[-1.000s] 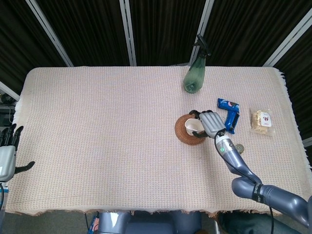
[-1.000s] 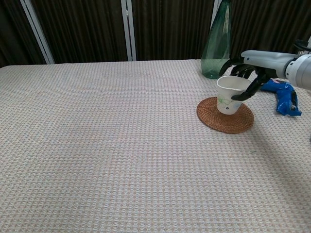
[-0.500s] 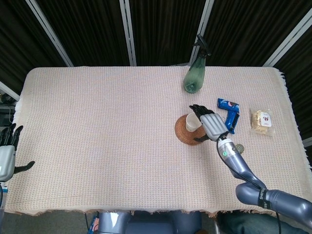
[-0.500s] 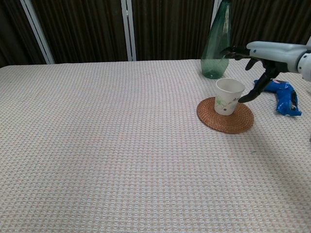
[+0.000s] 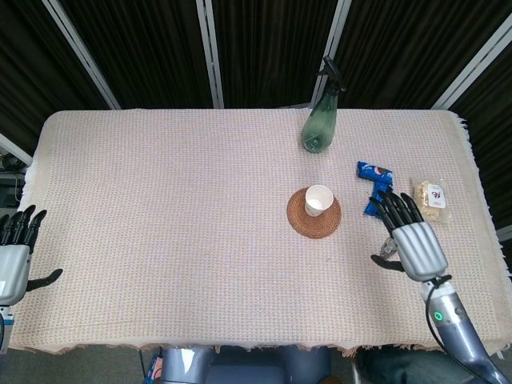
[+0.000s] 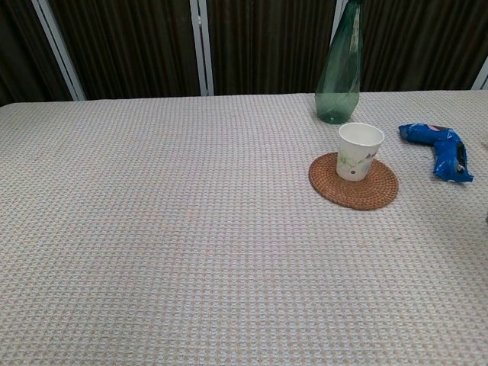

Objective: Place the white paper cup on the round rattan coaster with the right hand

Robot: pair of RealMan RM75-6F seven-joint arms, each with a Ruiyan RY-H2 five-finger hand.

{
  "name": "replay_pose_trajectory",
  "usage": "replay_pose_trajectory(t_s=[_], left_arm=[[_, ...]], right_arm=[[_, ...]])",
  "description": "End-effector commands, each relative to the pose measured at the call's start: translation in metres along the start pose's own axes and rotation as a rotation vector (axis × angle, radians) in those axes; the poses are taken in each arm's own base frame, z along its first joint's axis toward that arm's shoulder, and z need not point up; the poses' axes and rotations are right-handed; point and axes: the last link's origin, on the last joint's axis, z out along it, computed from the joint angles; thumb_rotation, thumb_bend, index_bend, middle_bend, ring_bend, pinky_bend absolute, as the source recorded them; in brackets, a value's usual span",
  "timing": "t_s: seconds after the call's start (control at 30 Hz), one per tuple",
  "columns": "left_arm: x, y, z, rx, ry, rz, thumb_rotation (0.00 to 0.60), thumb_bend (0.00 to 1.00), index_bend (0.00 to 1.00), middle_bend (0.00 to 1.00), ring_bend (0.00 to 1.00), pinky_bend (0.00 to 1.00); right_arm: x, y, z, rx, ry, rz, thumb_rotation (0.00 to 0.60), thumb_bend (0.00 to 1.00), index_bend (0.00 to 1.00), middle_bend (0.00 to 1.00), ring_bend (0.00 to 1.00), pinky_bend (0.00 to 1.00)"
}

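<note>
Left hand [image 5: 11, 260] sits at the far left edge of the bench [image 5: 160, 240] in the head view, fingers spread wide, holding nothing; it does not show in the chest view. The bench carries a woven beige cloth. Right of centre lies the coaster [image 5: 314, 213] [image 6: 353, 180], flat on the cloth. The cup [image 5: 318, 200] [image 6: 358, 151] stands upright on it, mouth up, set toward the far side of the coaster rather than dead centre, with nothing touching it. Behind the coaster, near the far edge, stands a green bottle [image 5: 318, 128] [image 6: 342, 69], apart from the cup. To the right lies a blue packet [image 5: 376, 186] [image 6: 439, 149], flat, and beyond it a clear snack bag [image 5: 430, 199]. Right hand [image 5: 412, 240] hovers near the right front of the bench, well apart from the cup, fingers spread wide and empty, fingertips overlapping the near end of the blue packet in the head view; contact there cannot be judged.
</note>
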Motion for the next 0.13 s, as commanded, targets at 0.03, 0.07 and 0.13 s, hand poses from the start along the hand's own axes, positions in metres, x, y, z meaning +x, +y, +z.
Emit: replay_pose_trajectory(t_s=[0.03,0.07,0.13], left_arm=[[0.0015,-0.0002,-0.0026,-0.005,0.007,-0.007,0.6,0.0,0.0,0.0,0.0,0.0],[0.0022,-0.0002,-0.003,-0.006,0.009,-0.01,0.6,0.0,0.0,0.0,0.0,0.0],[0.0035,-0.0008,-0.0037,-0.008,0.012,-0.016,0.6,0.0,0.0,0.0,0.0,0.0]], right_arm=[[-0.0015,0.0146,-0.0306,-0.027,0.022,-0.04,0.6,0.0,0.0,0.0,0.0,0.0],[-0.0021,0.0171,-0.0335,-0.034,0.029,-0.052,0.6,0.0,0.0,0.0,0.0,0.0],[-0.0037,0.0215,-0.0386,-0.046,0.041,-0.066,0.6,0.0,0.0,0.0,0.0,0.0]])
